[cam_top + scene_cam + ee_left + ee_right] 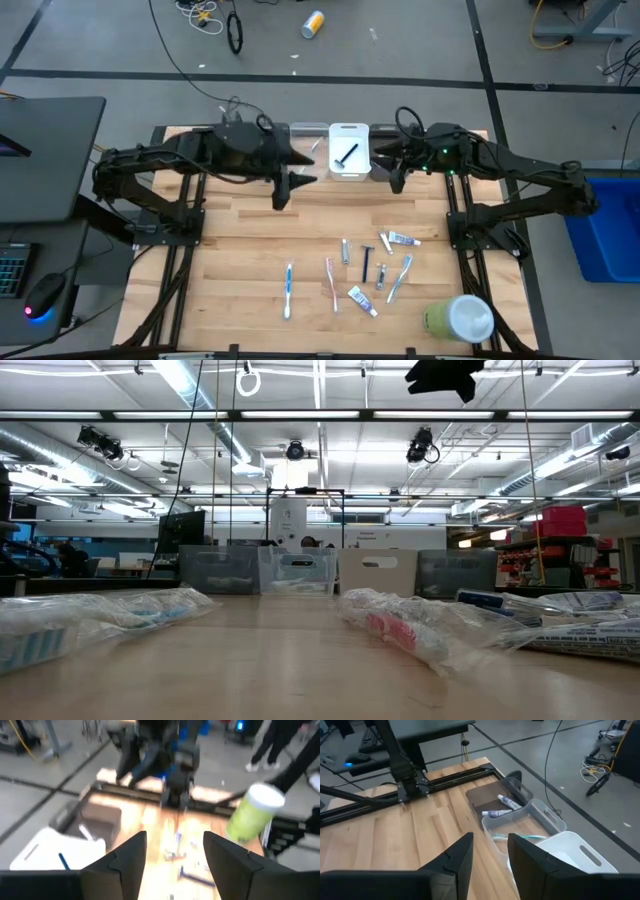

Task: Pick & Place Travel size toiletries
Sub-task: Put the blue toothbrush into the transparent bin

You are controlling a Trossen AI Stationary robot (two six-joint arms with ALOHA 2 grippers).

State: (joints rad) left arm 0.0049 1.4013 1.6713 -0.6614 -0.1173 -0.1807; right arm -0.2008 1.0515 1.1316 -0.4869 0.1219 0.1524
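black fingers of the left gripper (172, 855) are standing apart and gripping nothing, hovering just left of the white bin (349, 152). the right gripper (489, 855), also parted and bare, is hanging just right of that bin. judging by this, both arms are sitting between drops; the next move is calling for a reach toward the toiletries (362, 272), lying on the table (240, 270) well in front of the bin. the white bin is holding a razor (346, 154); the clear bin (520, 822) beside it is holding a toothbrush (512, 836); the grey bin (496, 802) is holding two tubes (501, 806).
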